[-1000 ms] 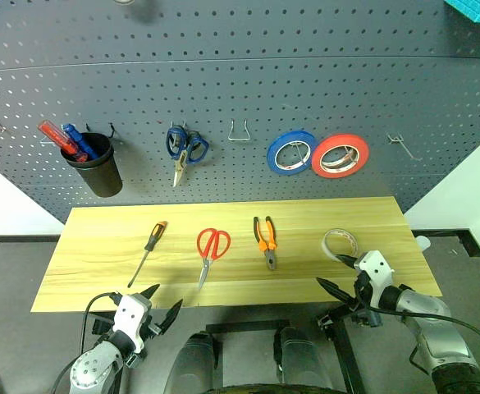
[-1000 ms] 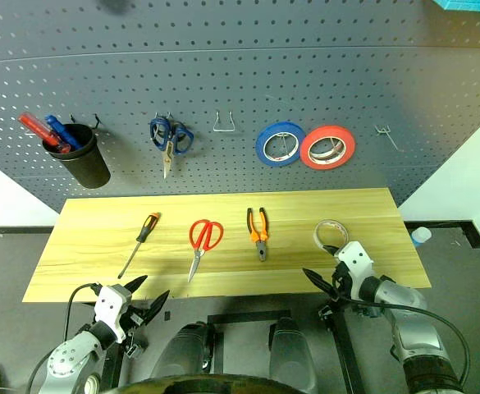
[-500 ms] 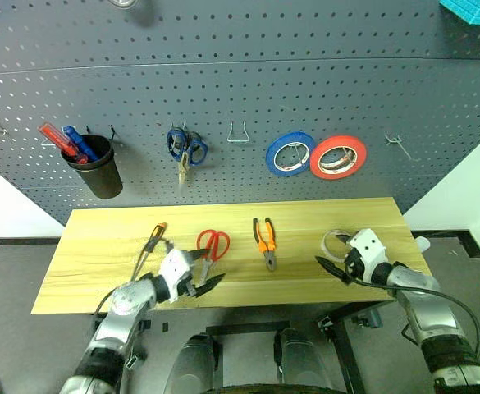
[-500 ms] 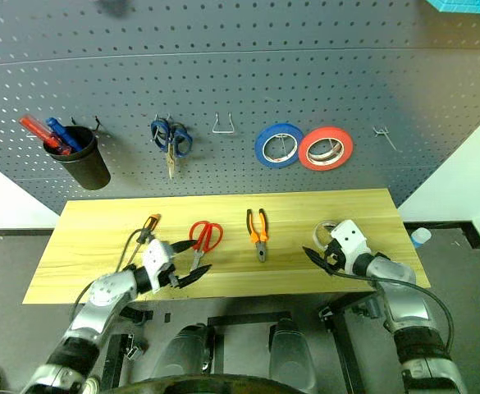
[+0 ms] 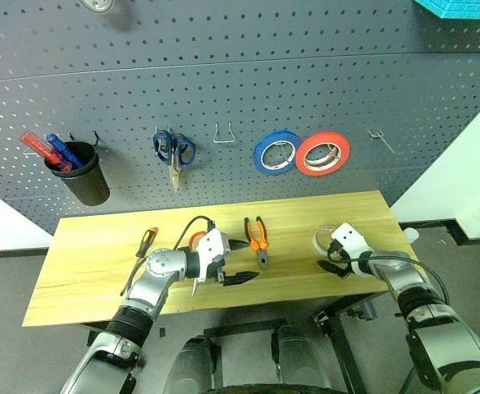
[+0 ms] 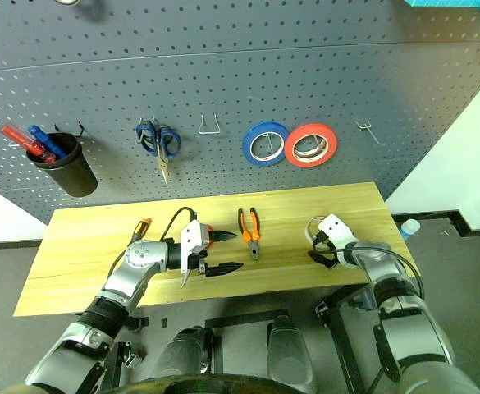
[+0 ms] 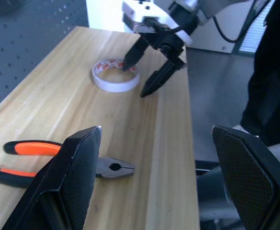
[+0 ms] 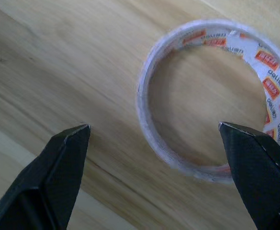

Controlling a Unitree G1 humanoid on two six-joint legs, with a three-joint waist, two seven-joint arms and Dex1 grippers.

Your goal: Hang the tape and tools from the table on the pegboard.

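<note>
On the table (image 5: 92, 263) lie a slim screwdriver (image 5: 145, 240), red-handled scissors (image 5: 195, 239), orange-and-black pliers (image 5: 258, 238) and the cream tape (image 5: 324, 236). My left gripper (image 5: 241, 261) hangs open above the scissors and partly hides them. It points across at the pliers (image 7: 58, 158) and holds nothing. At the tape my right gripper (image 8: 153, 125) is open and angled down. The near wall of the tape (image 8: 254, 55) lies between its fingers: one finger is over the hole, the other outside the ring. The pegboard (image 5: 346, 82) rises behind the table.
On the pegboard hang a black cup (image 5: 82, 174) with red and blue tools, blue-handled scissors (image 5: 172, 152), a blue roll (image 5: 274, 152) and a red-orange roll (image 5: 322, 153). Bare hooks (image 5: 223, 131) (image 5: 383, 139) sit between and to the right of them.
My left gripper rose from below the table's front edge and swung right over the scissors. My right gripper moved forward and down onto the tape. The view has shifted.
</note>
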